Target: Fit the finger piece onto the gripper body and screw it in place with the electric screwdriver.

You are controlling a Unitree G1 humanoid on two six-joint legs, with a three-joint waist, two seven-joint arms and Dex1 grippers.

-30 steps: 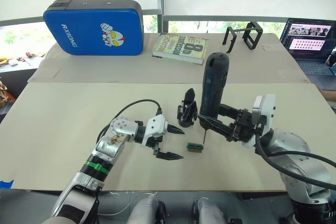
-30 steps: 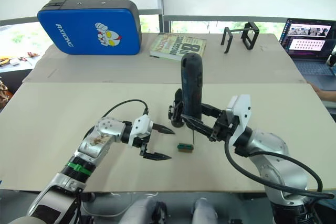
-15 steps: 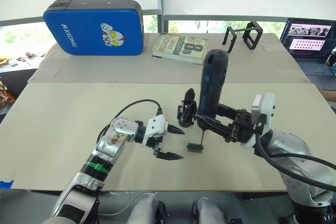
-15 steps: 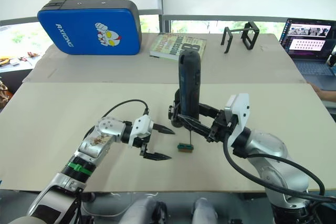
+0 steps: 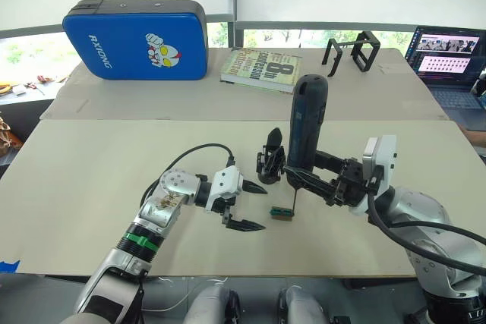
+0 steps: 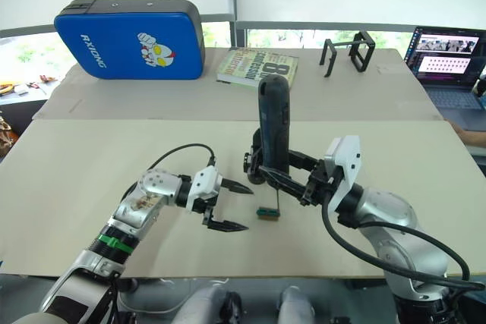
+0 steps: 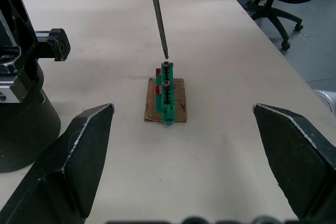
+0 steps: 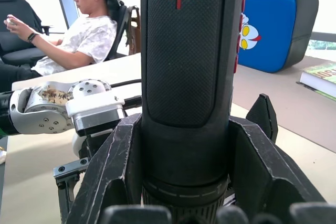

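On your left, your left gripper (image 5: 244,204) is hanging just above the table (image 5: 91,187) with its fingers spread wide and nothing between them. In its wrist view the green-and-dark block (image 7: 167,94) is lying on the table between the two fingers, clear of both.

Behind the block and slightly left, the gripper body (image 5: 269,162) is standing upright on its round base, one pointed finger sticking up. I cannot make out the loose finger piece, so find it before you move on.

Next to the body, the electric screwdriver (image 5: 306,127) is standing near upright. Your right gripper (image 5: 319,175) is clamping it around the lower barrel, both fingers pressing its sides. The thin bit (image 7: 157,14) is pointing down with its tip just over the far end of the block, possibly touching; I cannot tell.

The screwdriver looks rigid and top-heavy, with most of its length rising above your grip, so it is likely to tip if you loosen. The textured barrel should be giving good friction; your low hold is probably keeping the tip steady. The bit is slender, so be avoiding side loads.
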